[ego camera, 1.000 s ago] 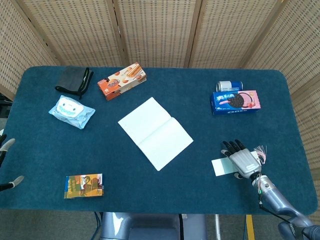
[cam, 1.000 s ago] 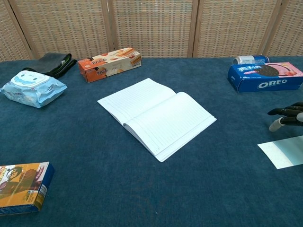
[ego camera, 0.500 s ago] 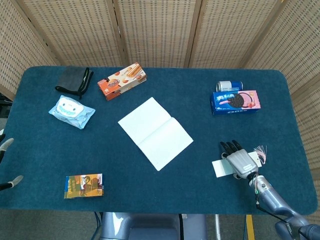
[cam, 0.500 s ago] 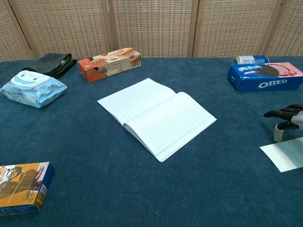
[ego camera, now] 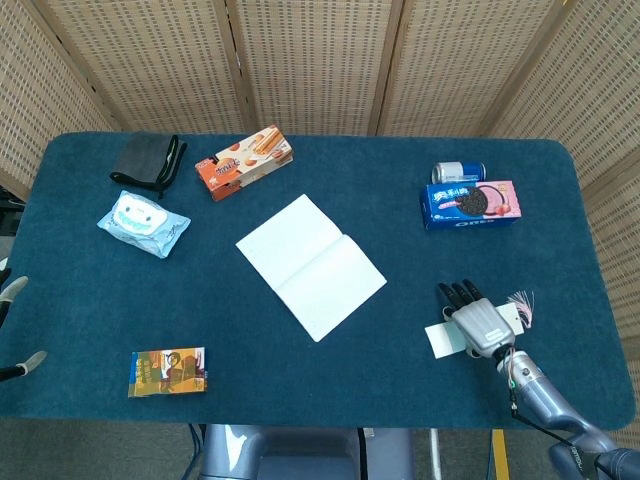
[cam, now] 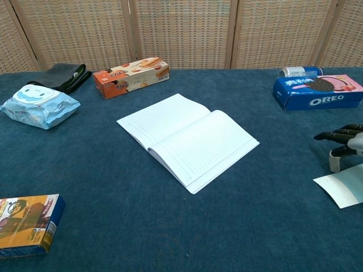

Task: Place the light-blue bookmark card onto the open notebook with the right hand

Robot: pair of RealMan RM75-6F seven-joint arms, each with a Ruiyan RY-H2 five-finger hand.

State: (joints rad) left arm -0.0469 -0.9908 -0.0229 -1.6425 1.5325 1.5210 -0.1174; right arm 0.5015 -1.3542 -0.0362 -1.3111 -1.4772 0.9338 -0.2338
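The light-blue bookmark card [ego camera: 437,340] lies flat on the blue table near the front right, and in the chest view the card [cam: 342,189] runs off the right edge. My right hand [ego camera: 478,321] lies over the card's right part, dark fingers stretched forward. In the chest view the right hand [cam: 343,141] has its thumb pointing down at the card's far edge. The open notebook [ego camera: 310,265] lies mid-table, white lined pages up, well left of the card. Only two pale fingertips of my left hand [ego camera: 12,290] show at the far left edge, apart, holding nothing.
An Oreo box [ego camera: 470,203] and a can [ego camera: 458,171] sit behind my right hand. An orange snack box [ego camera: 243,161], a black pouch [ego camera: 146,160] and a wipes pack [ego camera: 143,222] are at the back left. A small colourful box [ego camera: 167,372] lies front left.
My right hand has edged slightly to the left over the card. The card has slid a little to the right. The notebook has not moved.
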